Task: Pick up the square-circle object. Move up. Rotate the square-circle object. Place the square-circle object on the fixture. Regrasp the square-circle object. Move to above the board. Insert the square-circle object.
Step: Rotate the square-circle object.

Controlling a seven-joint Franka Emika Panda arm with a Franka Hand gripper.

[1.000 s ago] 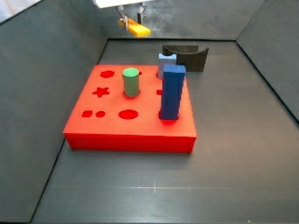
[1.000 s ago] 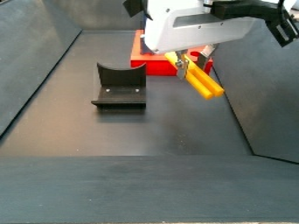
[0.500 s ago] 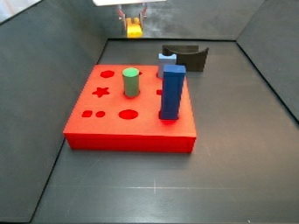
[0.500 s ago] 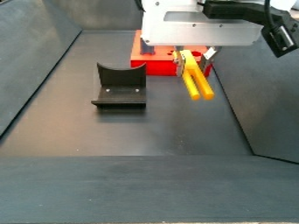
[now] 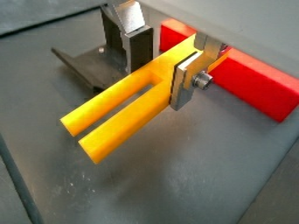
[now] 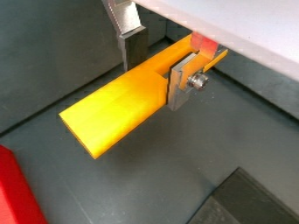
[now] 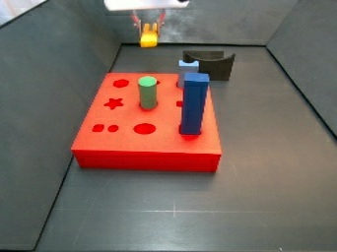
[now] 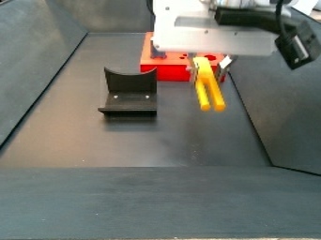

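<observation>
The square-circle object (image 5: 117,109) is a slim yellow-orange peg with two prong legs at its free end. It hangs level in the air, with my gripper (image 5: 158,66) shut on its middle. Both wrist views show the silver fingers (image 6: 181,80) clamped on its sides. In a side view the peg (image 8: 207,86) hovers over the floor to the right of the fixture (image 8: 127,92), a dark U-shaped holder. In a side view it (image 7: 149,38) hangs behind the red board (image 7: 145,138) and left of the fixture (image 7: 211,63).
A tall blue square peg (image 7: 194,103) and a green cylinder (image 7: 149,93) stand upright in the board. Grey walls enclose the floor on all sides. The board's red edge (image 5: 251,79) lies close behind the gripper.
The gripper has turned about the vertical with the peg in it. The peg swung from pointing at a slant to pointing straight away from the board. Its height is about the same.
</observation>
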